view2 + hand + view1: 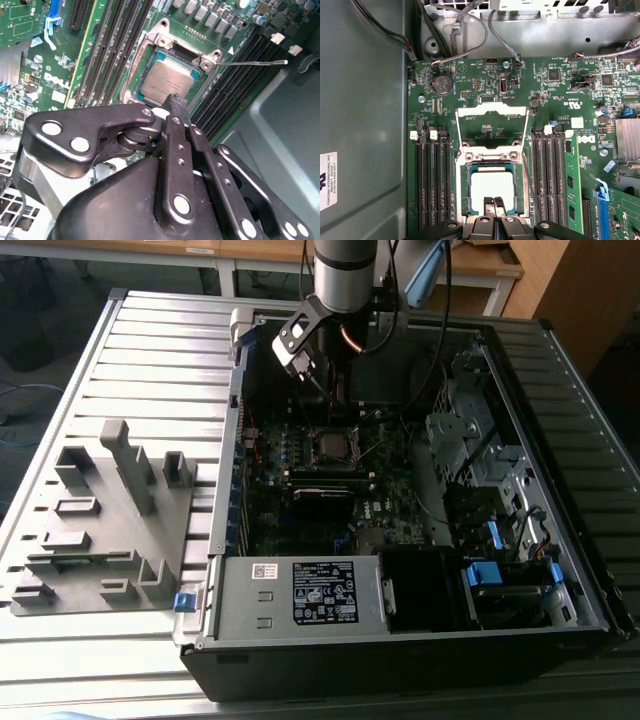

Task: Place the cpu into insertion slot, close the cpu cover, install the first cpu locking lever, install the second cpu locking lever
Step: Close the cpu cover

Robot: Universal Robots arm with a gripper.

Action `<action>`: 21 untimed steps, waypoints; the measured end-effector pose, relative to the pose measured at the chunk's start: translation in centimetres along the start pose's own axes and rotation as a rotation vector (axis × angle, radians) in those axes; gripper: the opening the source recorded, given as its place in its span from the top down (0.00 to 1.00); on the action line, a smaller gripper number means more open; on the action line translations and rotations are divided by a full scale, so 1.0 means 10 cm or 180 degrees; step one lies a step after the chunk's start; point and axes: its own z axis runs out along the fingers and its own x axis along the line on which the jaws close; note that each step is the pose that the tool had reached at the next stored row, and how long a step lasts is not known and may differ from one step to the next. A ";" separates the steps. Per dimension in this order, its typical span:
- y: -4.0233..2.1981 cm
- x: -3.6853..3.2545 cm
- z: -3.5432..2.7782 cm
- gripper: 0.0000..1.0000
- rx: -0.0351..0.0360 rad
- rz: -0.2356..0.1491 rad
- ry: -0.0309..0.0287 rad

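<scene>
Grey-silver cpu, green circuit board, silver cpu cover; black gripper

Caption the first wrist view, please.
Square silver cpu seated in dark insertion slot, thin silver cpu cover open, black gripper at cpu's edge.

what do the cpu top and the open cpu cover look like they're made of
The cpu: top looks like matte grey-silver metal, with a dull, even sheen. The cpu cover: probably thin bare sheet metal, silvery and brighter, folded back as a slim frame with a large window.
</scene>
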 end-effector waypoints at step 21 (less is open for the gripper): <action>0.010 0.002 -0.135 0.89 0.0000 0.0000 0.0001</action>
